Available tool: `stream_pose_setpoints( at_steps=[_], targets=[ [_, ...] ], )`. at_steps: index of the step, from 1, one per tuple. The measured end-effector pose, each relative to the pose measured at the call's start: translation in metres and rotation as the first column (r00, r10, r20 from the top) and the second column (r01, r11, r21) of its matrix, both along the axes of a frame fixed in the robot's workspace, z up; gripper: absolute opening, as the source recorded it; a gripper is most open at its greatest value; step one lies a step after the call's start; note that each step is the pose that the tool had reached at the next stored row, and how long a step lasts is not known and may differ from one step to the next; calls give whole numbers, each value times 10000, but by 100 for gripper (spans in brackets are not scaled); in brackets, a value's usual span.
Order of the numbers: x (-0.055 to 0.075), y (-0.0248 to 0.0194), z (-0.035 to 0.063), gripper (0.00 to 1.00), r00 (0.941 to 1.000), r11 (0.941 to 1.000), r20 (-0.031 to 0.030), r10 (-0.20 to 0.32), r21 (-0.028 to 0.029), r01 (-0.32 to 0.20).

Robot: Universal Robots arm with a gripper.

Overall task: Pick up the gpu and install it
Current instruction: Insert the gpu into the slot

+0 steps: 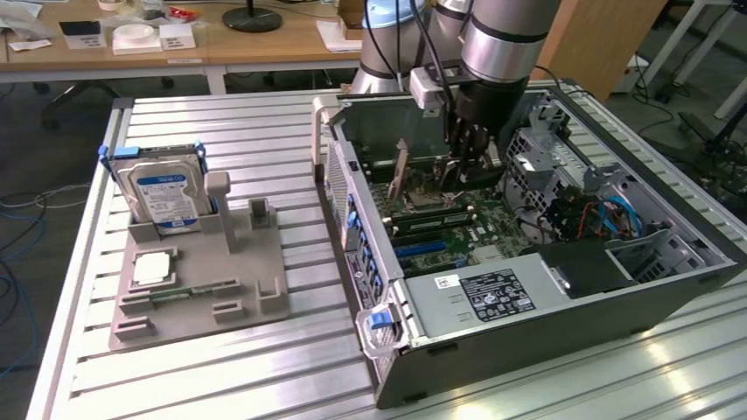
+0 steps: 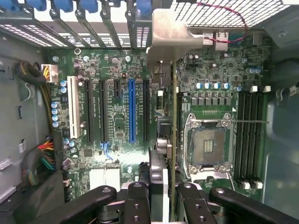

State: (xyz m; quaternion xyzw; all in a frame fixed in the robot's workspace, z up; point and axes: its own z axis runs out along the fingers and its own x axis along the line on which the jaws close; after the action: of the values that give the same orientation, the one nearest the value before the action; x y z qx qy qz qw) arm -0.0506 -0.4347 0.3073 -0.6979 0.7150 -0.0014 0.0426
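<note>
On the slotted aluminium surface lies a large dark grey metal computer case, side panel off and open upward. The silver-and-grey robot arm reaches down into the case from above. Outside the case, on the exterior view's left of it, sits a grey moulded plastic fixture tray, with a boxy silver hard drive with a blue-and-white label standing upright at its far end. Covering the floor of the case is the green motherboard, with a long blue expansion slot, a white slot and a square metal processor socket. The gpu, a thin flat dark circuit card, is inside the case, held on edge over the motherboard between the blue slot and the processor socket. Its grey-silver metal bracket lies towards the case's rear wall of slot openings. Whether its lower edge is in a slot cannot be told. The black-fingered tool is clamped on the gpu, one finger on each face of the card.
</note>
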Motion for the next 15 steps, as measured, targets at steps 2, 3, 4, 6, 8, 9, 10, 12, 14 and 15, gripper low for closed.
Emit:
stream_pose_setpoints(
  at_steps=[2, 3, 4, 6, 8, 9, 10, 12, 14, 15],
  targets=[
    [-15, 0, -36, 28, 10000, 10000, 4, -18, 0, 18],
    [-22, 0, -54, 28, 10000, 10000, 9, -24, 0, 24],
    [-27, -1, -72, 28, 10000, 10000, 14, -27, 0, 27],
    [-30, -9, -101, 28, 10000, 10000, 20, -28, 0, 28],
    [-33, -15, -121, 28, 10000, 10000, 23, -31, 0, 31],
    [-33, -16, -128, 28, 10000, 10000, 22, -30, -1, 30],
    [-34, -16, -133, 28, 10000, 10000, 23, -29, -1, 29],
    [-46, -17, -142, 28, 10000, 10000, 22, -30, -1, 30],
    [-57, -17, -148, 28, 10000, 10000, 22, -29, -2, 29],
    [-60, -18, -151, 28, 10000, 10000, 23, -30, 0, 30]
  ],
)
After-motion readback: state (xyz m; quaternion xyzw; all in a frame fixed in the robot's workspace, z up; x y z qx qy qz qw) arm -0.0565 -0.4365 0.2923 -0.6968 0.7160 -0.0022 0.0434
